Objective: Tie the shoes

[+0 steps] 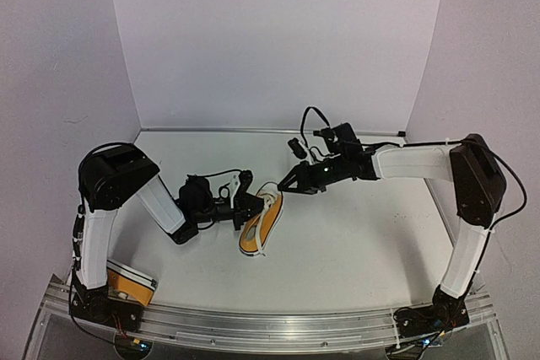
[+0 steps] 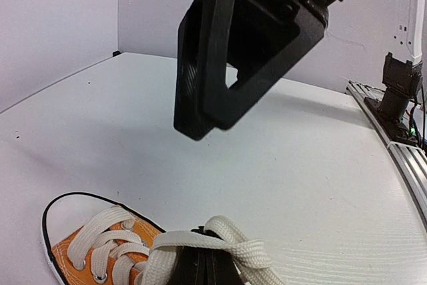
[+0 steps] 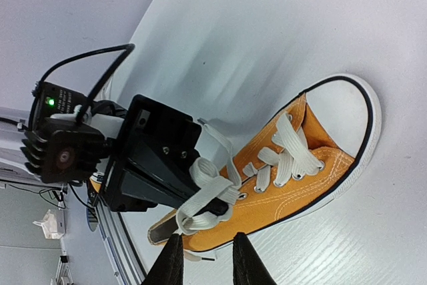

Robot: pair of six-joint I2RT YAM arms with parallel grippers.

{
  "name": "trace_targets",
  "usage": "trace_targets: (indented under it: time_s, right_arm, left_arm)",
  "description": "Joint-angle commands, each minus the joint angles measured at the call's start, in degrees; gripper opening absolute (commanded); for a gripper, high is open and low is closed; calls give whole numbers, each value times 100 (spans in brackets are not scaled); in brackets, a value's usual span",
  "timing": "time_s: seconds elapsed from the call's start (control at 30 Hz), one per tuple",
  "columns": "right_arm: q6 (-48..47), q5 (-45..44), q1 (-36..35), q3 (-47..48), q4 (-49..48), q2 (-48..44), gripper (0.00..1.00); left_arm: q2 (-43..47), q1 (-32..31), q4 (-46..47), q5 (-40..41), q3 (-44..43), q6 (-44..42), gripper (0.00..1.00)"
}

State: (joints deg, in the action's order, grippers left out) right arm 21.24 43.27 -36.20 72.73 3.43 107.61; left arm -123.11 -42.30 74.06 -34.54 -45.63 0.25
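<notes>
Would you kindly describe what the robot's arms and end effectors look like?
The left arm and right arm have white links, black joints and loose black cables. The left end effector and right end effector are black, angular and two-fingered.

I see shoe (image 1: 260,223) mid-table: orange-yellow canvas with white stitching. Laces (image 3: 293,148) off-white. Toe cap (image 3: 343,106) white, thin black line round its edge. Sole (image 3: 333,190) white. Second shoe (image 1: 131,286) by left base: same orange, white sole, dark stripe. Table (image 1: 363,250) white, faint wood grain on my wrist feeds. Both jaws black. Left arm (image 1: 159,200), right arm (image 1: 413,160): white links, black joints. Green light (image 3: 50,101) on left wrist. Backdrop (image 1: 278,40) pale lilac-white.
</notes>
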Motion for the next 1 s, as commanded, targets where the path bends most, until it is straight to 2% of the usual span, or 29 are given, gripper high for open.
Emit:
trace_targets:
  time_s: [0.0, 0.3, 0.97]
  right_arm:
    - [114, 40, -49, -61, -249, 217, 24]
    - [299, 290, -153, 20, -571, 491, 24]
    - [439, 340, -360, 192, -622, 737, 27]
  left_arm:
    - [-20, 34, 255, -130, 16, -16, 0]
    - [-47, 41, 213, -140, -19, -179, 0]
    - [-47, 38, 162, -138, -46, -239, 0]
